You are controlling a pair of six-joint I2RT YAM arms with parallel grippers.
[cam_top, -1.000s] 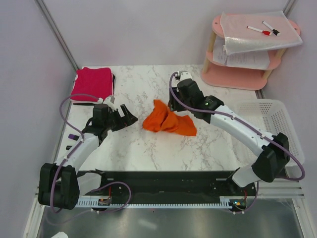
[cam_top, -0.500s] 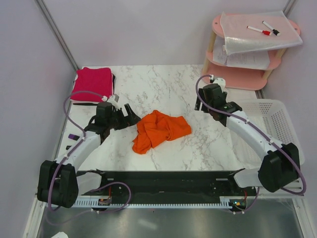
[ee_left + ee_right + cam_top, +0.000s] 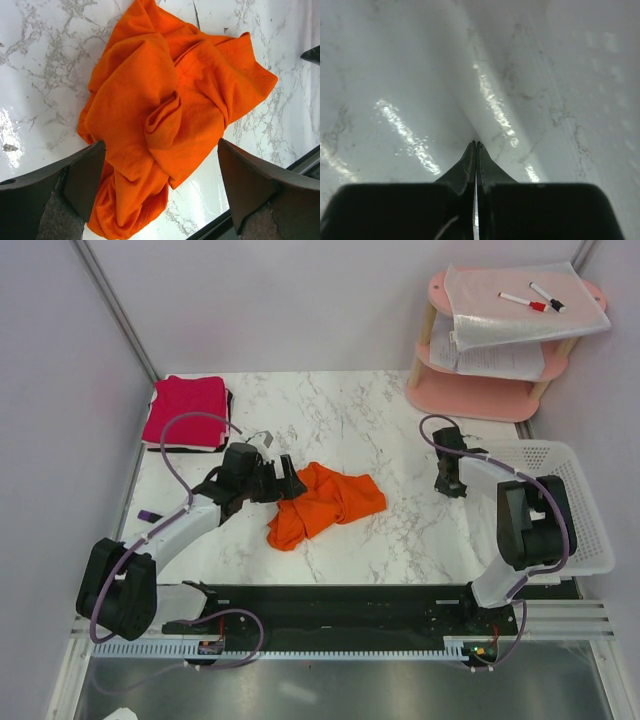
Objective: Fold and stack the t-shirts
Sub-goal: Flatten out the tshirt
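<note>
1 magenta t-shirt [image 3: 186, 410] lies folded at the far-left corner; the orange t-shirt [image 3: 325, 502] lies crumpled mid-table [image 3: 400, 540], likely needing spreading by the left gripper [image 3: 290, 483], jaws wide apart beside it, and the right gripper [image 3: 476, 146], closed on nothing.

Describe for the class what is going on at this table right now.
Two robot arms are working on folding t-shirts. The magenta t-shirt lies folded at the far left corner of the marble table. The orange t-shirt lies crumpled in the middle, not yet folded. The left end effector hangs wide open at that shirt's left side, gripping nothing. The right end effector is shut and empty, off to the right over bare marble beside the white basket.
</note>
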